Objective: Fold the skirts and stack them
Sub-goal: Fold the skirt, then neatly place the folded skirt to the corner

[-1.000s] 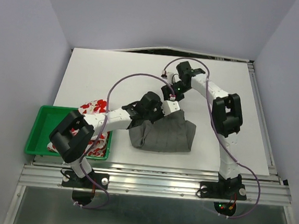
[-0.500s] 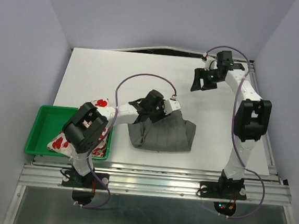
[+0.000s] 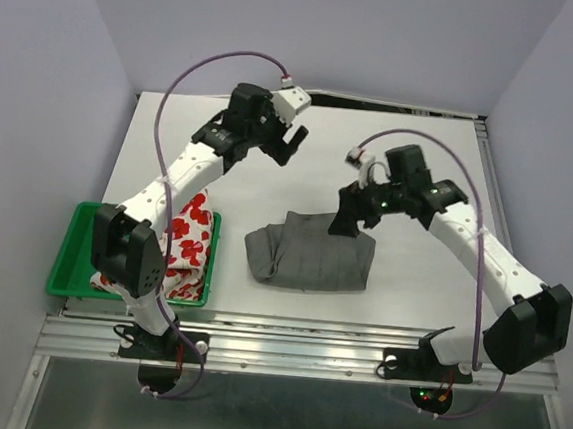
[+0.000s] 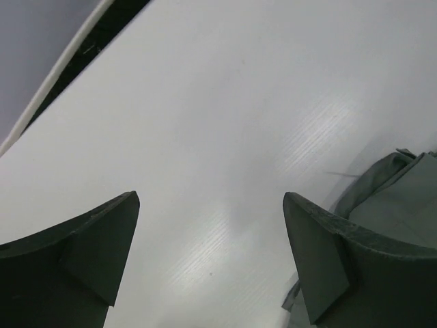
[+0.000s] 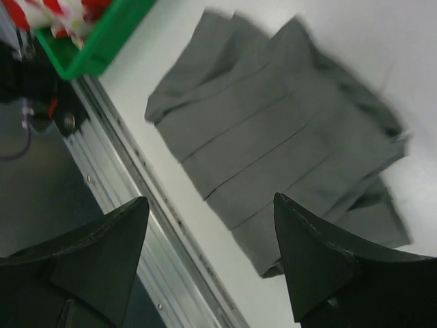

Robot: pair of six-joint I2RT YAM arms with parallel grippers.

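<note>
Evidently folded as the stack's base, the dark grey pleated cloth skirt [image 3: 313, 259] lies free, left gripper [image 4: 210, 199] and right gripper [image 5: 210, 200] both gaping empty.

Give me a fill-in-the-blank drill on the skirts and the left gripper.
The grey skirt lies on the ___.
The printed skirt sits in the ___ tray.
The left gripper is ___ and holds nothing.
Missing words: table; green; open.
</note>
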